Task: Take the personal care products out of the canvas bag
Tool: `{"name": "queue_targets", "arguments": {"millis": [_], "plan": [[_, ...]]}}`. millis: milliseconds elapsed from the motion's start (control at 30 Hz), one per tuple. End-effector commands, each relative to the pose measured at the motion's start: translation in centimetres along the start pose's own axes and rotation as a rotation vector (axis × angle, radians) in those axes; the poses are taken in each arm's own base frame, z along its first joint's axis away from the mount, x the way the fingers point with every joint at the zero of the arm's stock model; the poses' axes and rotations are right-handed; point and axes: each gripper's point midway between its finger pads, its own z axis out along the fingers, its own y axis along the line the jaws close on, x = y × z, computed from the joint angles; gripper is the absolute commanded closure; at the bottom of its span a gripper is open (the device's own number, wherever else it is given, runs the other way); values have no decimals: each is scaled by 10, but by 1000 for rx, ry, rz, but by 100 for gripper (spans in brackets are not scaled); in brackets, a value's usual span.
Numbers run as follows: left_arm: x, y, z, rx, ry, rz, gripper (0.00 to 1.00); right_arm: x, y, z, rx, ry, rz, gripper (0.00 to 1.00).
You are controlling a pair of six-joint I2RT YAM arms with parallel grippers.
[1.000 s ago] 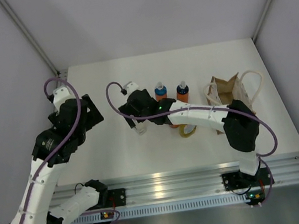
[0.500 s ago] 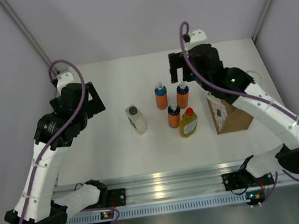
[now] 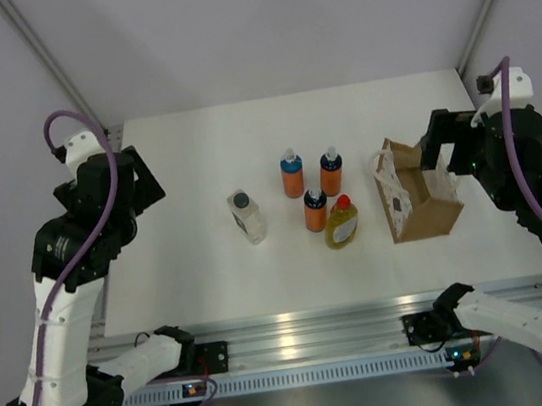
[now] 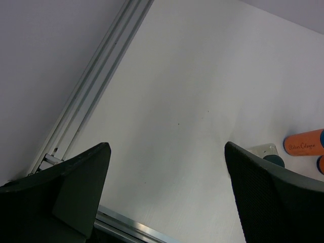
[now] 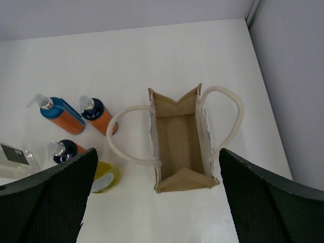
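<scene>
The right gripper (image 5: 158,151), its fingers now spread wide, is swinging away from the clear bottle (image 3: 247,216), which is left standing free well off to its left. It is pulling back to the right, high above the table. The left gripper (image 4: 167,147) is retreating, leaving that bottle farther to its right.

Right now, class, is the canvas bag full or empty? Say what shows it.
Empty. The right wrist view looks straight down into the canvas bag. Only its bare floor and inner walls show, with nothing inside.

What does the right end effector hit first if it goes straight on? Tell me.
Probably the back wall, passing over the small tan canvas bag; depth is unclear.
</scene>
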Motion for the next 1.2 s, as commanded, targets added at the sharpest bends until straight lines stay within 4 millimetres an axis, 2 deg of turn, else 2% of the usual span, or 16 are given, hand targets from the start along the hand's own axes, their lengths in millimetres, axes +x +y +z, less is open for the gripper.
{"name": "queue_targets", "arguments": {"millis": [0,233,400,467,600,700,1167], "plan": [[-10,22,-18,-27,-36,-19,1,23,-28,-20,70,81,-22,0],[-1,36,-34,12,-27,-7,1,38,-54,-56,84,87,15,1],[11,35,-44,87,-3,-1,1,51,-67,-67,105,126,-28,0],[17,32,-45,117,13,7,1,53,-69,-67,113,132,-40,1],[44,20,-39,188,78,48,1,52,-75,-66,155,124,-47,0],[54,18,-35,202,91,59,2,51,-77,-66,163,118,-44,0],[44,19,-27,160,44,44,1,47,-66,-53,142,77,-12,1]]}}
